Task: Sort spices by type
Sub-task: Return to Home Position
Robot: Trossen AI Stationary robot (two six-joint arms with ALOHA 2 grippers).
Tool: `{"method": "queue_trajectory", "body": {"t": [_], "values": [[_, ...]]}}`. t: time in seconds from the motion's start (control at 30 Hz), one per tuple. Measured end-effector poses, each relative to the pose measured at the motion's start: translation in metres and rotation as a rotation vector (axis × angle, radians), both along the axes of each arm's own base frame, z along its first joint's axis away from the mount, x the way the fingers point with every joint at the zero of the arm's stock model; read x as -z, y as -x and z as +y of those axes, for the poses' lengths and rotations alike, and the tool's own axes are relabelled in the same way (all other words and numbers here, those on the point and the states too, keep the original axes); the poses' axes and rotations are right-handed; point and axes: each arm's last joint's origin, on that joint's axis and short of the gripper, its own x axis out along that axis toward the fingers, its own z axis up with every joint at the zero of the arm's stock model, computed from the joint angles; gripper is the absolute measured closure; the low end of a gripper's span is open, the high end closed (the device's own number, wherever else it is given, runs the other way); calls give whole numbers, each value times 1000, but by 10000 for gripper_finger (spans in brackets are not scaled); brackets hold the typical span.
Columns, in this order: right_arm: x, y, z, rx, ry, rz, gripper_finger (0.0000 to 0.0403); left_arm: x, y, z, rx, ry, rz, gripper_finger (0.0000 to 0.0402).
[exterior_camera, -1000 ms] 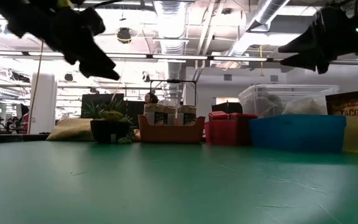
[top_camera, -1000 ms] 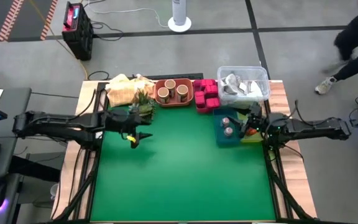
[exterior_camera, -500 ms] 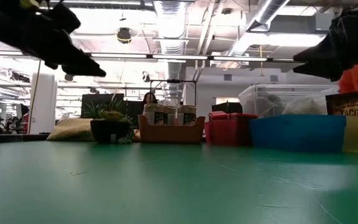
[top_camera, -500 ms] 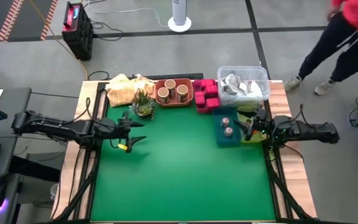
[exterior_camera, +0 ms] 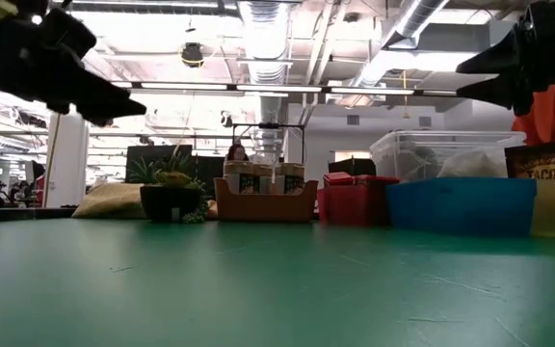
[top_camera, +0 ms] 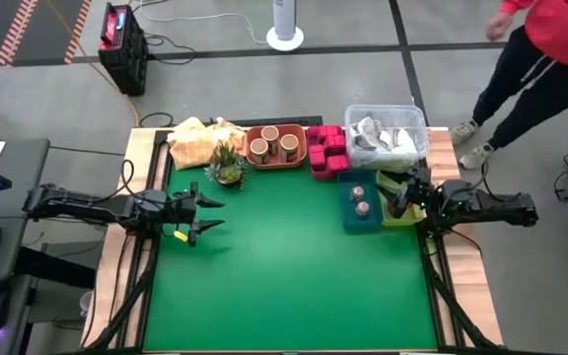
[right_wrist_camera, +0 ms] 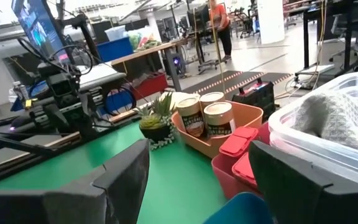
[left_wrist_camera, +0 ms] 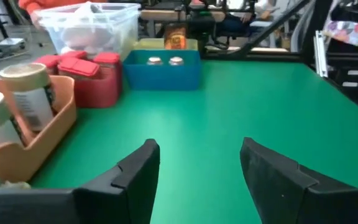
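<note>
Three tan cups (top_camera: 274, 146) (right_wrist_camera: 207, 115) stand in an orange tray at the far edge. Red-lidded containers fill a red tray beside them. Two small jars (top_camera: 360, 199) (left_wrist_camera: 163, 60) stand in a blue tray. The red-orange piece (left_wrist_camera: 176, 39) stands in the yellow tray to its right. My left gripper (top_camera: 205, 213) (left_wrist_camera: 197, 152) hovers open over the green mat near the table's left edge. Over the yellow tray, my right gripper (top_camera: 399, 195) (right_wrist_camera: 197, 155) is open too, and neither holds anything.
A small potted plant (top_camera: 227, 168) and a pale orange cloth sit at the far left. A clear lidded bin (top_camera: 388, 133) stands at the far right corner. Most of the green mat (top_camera: 284, 266) is bare. A person in red (top_camera: 550, 39) walks beyond the far right corner.
My left gripper has drawn back toward the table's left edge, staying open and above the mat. My right gripper has shifted slightly toward the right edge. A person in red has walked into view beyond the far right corner.
</note>
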Motion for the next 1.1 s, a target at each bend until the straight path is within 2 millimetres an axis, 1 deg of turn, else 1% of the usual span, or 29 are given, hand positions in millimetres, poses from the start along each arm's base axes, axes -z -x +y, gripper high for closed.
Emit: {"method": "queue_trajectory", "body": {"t": [0.2,0.33,0.6,0.93,1.1], "values": [[0,0,0,0,0,0,103,15,7,0,20,1,-32,201],[0,0,0,0,0,1,103,16,9,0,17,11,-43,201],[0,0,0,0,-1,1,103,21,9,0,-4,131,-7,201],[0,0,0,0,-1,2,103,30,11,0,2,61,102,201],[0,0,0,1,-1,2,103,31,12,0,4,49,114,201]]}}
